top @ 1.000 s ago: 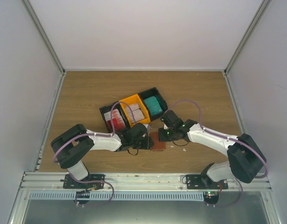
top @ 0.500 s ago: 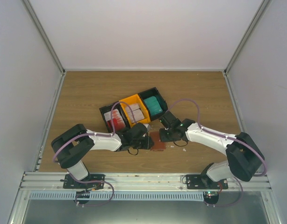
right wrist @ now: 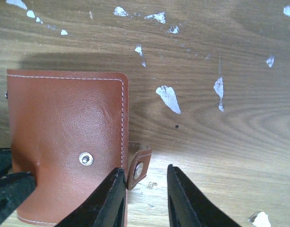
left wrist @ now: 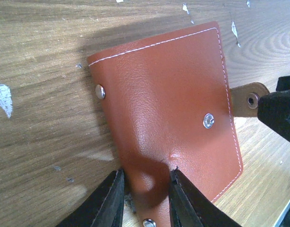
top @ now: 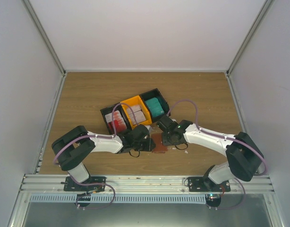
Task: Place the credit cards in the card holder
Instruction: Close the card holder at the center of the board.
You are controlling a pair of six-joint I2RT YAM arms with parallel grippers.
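Left jaws: the left gripper (left wrist: pixel 146 182) pinches the near edge of the card holder (left wrist: pixel 164 104); the leather puckers up between its two fingers.
Right jaws: the right gripper (right wrist: pixel 145 177) stands spread, gripping nothing; the snap tab (right wrist: pixel 138 166) lies in the gap between its fingers.
Card holder: flat on the table (right wrist: pixel 206 71) between the two arms, outer face up and folded shut. The tab is unsnapped and sticks out past the right-hand edge.
Credit cards: stacked in the three bins (top: pixel 135 101) just behind the card holder, red (top: pixel 117 124), white-pinkish (top: pixel 138 115) and teal (top: pixel 156 108). No card is seen outside the bins.
Progress: early, by my judgement. The strap is undone and the holder is pinned at one edge.
Left to do: open the cover, then fetch the cards and slot them in. The inner slots are not visible.
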